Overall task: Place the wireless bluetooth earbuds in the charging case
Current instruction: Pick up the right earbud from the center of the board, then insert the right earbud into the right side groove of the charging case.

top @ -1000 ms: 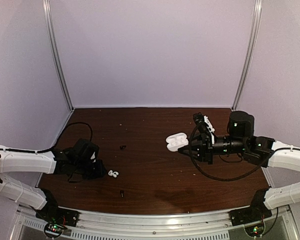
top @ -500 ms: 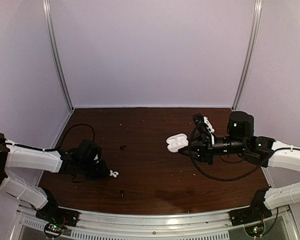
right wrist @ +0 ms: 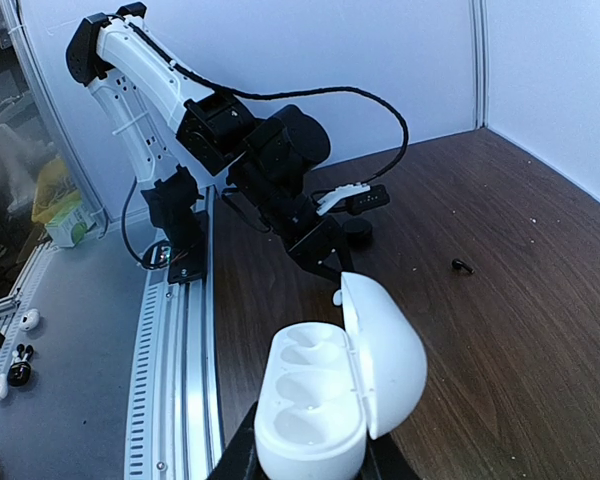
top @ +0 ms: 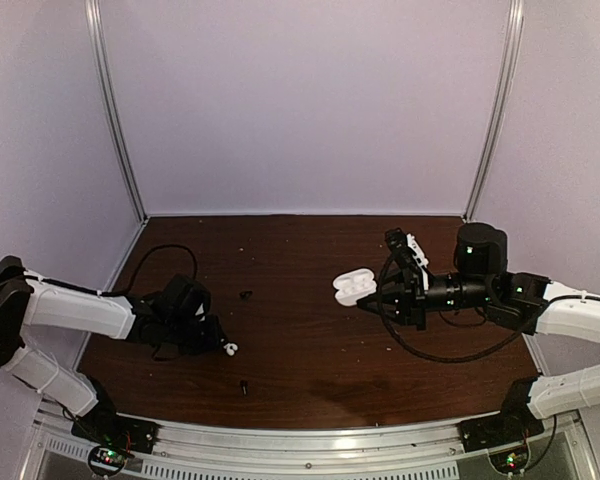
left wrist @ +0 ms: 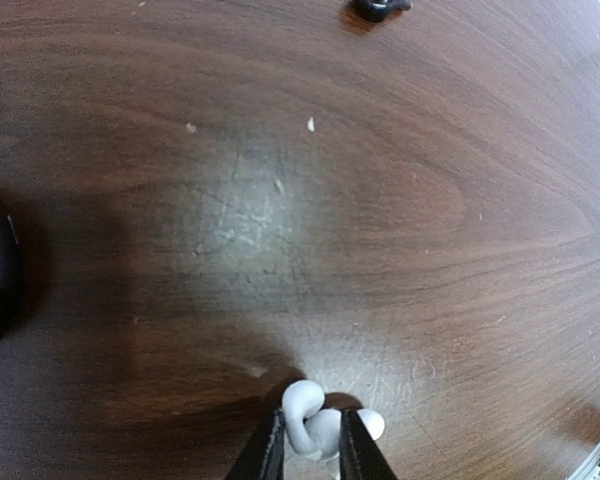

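I see the left gripper (left wrist: 305, 462) low over the table (top: 300, 330) at its near left part, with the jaws still slightly open around a white earbud (left wrist: 302, 412). The right gripper (right wrist: 308, 462) has its jaws clamped on the base of the case (right wrist: 315, 400). It holds the case above the right side of the table with the lid open.

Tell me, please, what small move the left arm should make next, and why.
Probably close the left gripper fully on the earbud. Its fingers flank that earbud on the table, but a firm grip cannot be confirmed. The right gripper holds the case open and empty, ready to receive it.
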Robot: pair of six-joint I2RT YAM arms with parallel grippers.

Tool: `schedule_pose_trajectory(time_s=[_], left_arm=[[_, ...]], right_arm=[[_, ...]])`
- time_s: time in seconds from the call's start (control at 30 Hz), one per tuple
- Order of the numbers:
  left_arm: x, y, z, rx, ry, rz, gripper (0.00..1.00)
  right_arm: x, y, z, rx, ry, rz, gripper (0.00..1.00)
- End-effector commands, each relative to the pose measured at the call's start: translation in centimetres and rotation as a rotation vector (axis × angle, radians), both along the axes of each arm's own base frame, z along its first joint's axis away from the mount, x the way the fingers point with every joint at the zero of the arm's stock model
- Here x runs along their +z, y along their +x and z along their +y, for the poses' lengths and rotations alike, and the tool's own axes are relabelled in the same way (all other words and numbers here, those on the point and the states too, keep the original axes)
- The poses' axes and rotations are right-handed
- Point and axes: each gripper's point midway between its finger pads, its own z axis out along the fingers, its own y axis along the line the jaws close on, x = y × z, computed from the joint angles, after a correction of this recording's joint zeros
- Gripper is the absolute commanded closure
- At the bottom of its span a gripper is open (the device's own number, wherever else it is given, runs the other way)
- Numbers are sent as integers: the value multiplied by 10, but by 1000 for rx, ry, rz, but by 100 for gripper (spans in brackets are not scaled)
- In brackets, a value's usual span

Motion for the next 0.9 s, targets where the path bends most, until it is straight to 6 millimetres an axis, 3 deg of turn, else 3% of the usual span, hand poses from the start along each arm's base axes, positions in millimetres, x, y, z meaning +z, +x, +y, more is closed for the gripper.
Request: schedule_pose_trajectory(time_s=[0.0, 0.17, 0.3, 0.47, 0.57, 0.7, 0.87], left_arm=[[4, 9, -7, -22, -10, -22, 83], [9, 10, -6, -29, 5, -30, 92], [30, 19, 0, -34, 54, -96, 98], [77, 40, -1, -122, 129, -279, 100], [118, 46, -23, -289, 99, -441, 100], [184, 14, -70, -650, -86, -665, 100], [262, -40, -91, -912, -258, -975, 100]], right_arm=[[14, 2, -3, -12, 17, -43, 100], [14, 2, -3, -11, 15, -44, 100], [17, 2, -3, -9, 22, -56, 100], [19, 1, -3, 1, 29, -84, 100], [21, -1, -2, 20, 31, -118, 100], [29, -5, -3, 41, 45, -158, 100], [27, -9, -3, 65, 37, -163, 100]])
